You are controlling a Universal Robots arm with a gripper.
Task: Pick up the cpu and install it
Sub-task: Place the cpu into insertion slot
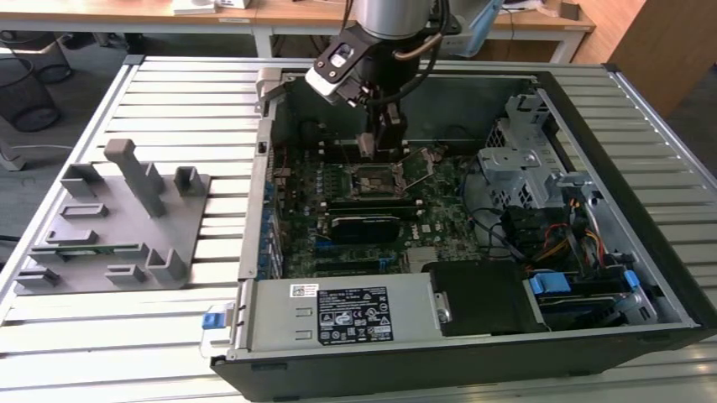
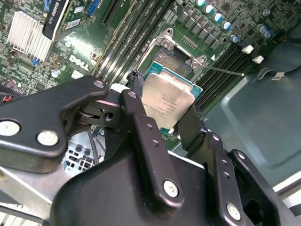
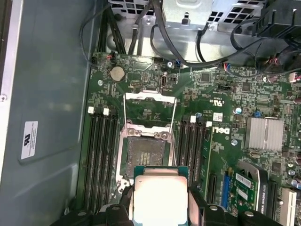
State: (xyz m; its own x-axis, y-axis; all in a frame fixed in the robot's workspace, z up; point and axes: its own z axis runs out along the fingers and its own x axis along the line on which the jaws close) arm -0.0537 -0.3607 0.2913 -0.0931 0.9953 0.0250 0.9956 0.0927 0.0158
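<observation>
Tool (image 1: 379, 141) fingers (image 2: 141, 122) are closed partway, pinching the cpu (image 2: 167, 101) by two opposite edges, its shiny silver top facing both wrist cameras. In the exterior view the tool hangs inside the open computer case (image 1: 661, 285), which lies on its side on the slatted metal counter (image 1: 168, 92), towards the counter's edge at the exterior view's right. The cpu (image 3: 160, 197) is held clear above the green motherboard (image 3: 211, 94), over the near edge of the bare socket (image 3: 146, 153) and not seated in it. The socket's retention frame (image 3: 149, 106) is swung up open, and dark memory slots (image 3: 101, 150) flank the socket on both sides. A finned silver heatsink (image 3: 265, 134) sits farther along the board. A grey fixture (image 1: 112, 218) rests near the counter's edge at the exterior view's left.
</observation>
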